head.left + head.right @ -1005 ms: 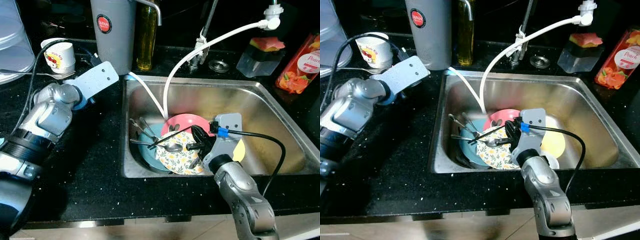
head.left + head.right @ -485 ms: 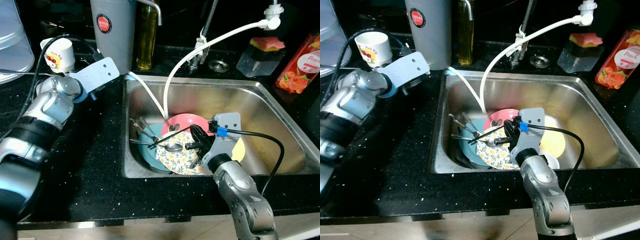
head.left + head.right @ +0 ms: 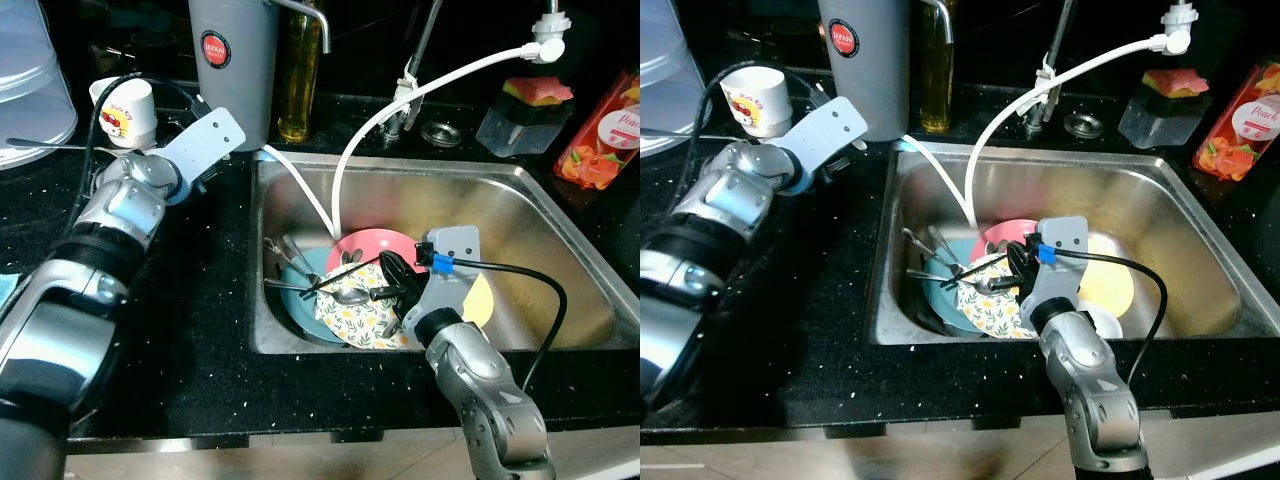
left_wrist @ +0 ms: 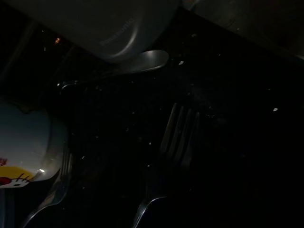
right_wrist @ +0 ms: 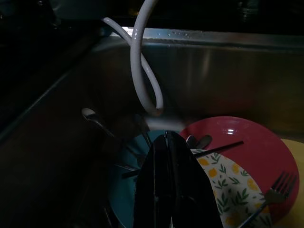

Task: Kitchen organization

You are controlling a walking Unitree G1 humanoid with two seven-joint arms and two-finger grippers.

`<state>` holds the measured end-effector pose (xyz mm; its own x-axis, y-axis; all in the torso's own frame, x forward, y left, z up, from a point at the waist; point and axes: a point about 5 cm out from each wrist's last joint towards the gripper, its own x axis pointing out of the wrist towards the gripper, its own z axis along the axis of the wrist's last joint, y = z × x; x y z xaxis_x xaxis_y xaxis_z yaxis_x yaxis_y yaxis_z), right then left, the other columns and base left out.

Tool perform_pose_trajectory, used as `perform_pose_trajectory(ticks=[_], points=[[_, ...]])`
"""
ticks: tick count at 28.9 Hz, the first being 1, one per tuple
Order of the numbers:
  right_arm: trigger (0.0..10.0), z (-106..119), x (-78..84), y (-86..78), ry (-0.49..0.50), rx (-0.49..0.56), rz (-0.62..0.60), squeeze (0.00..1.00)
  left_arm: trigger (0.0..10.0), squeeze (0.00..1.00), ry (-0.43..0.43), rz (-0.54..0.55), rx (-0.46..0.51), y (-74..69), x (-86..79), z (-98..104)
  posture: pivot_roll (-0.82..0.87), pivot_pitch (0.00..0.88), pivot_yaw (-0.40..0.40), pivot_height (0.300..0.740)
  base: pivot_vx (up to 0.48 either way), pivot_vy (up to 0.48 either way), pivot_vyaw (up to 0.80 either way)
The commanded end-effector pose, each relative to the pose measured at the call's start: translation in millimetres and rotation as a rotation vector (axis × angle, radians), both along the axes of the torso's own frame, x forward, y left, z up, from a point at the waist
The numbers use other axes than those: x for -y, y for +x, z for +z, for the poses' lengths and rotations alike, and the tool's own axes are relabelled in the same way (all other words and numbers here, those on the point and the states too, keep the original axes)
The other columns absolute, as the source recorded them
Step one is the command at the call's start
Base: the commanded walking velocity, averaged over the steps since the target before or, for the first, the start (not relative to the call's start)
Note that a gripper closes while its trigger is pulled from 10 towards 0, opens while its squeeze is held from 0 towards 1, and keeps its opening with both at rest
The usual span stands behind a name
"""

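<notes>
Right gripper (image 3: 385,280) down in steel sink (image 3: 545,215), fingers pressed together, clenched on nothing, above floral plate (image 3: 362,315) stacked on pink plate (image 3: 368,245) and teal plate (image 3: 295,300). Cutlery (image 3: 290,262) lies across plates. Left gripper over black counter (image 3: 190,330) near white cup (image 3: 130,105); cannot tell its state. Fork (image 4: 173,142) lies on counter beneath it.

A black speckled stone countertop (image 3: 190,330) fills the scene, glittering under overhead light. A stainless steel sink basin (image 3: 560,230) is set into it from the centre toward 3 o'clock. A chrome faucet (image 3: 415,60) rises at 12 o'clock against a dark, unlit back wall. At 6 o'clock, a strip of pale floor (image 3: 300,458) shows below the counter edge.
</notes>
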<state>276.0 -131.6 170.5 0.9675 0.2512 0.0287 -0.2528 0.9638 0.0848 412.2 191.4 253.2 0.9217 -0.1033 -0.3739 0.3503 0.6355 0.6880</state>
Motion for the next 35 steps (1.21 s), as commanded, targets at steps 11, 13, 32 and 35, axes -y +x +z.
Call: perform_pose_trajectory(ticks=[11, 13, 32, 35], points=[[10.0, -2.6, 2.4, -0.1, 0.013, -0.02, -0.004, 0.0, 3.1, 0.0, 0.002, 0.02, -0.078, 1.7, 0.8, -21.4, 0.24, 0.079, -0.099, 0.74, 0.0, 0.0, 0.0], [10.0, -2.6, 2.5, -0.1, 0.012, -0.021, -0.004, 0.0, 10.0, 0.0, 0.002, 0.024, -0.064, 2.8, 1.2, -18.7, 0.24, 0.079, -0.1, 0.74, 0.0, 0.0, 0.0], [10.0, -1.5, 3.6, 0.1, 0.016, -0.016, -0.01, 0.0, 10.0, 0.0, -0.451, -0.493, 0.487, -43.4, 84.5, 122.7, 0.24, 0.083, -0.103, 0.74, 0.0, 0.0, 0.0], [10.0, -0.2, 3.9, 1.4, 0.017, -0.01, -0.012, 0.0, 10.0, 0.0, -0.567, -0.584, 0.432, -54.3, 96.4, 127.2, 0.24, 0.08, -0.104, 0.74, 0.0, 0.0, 0.0]])
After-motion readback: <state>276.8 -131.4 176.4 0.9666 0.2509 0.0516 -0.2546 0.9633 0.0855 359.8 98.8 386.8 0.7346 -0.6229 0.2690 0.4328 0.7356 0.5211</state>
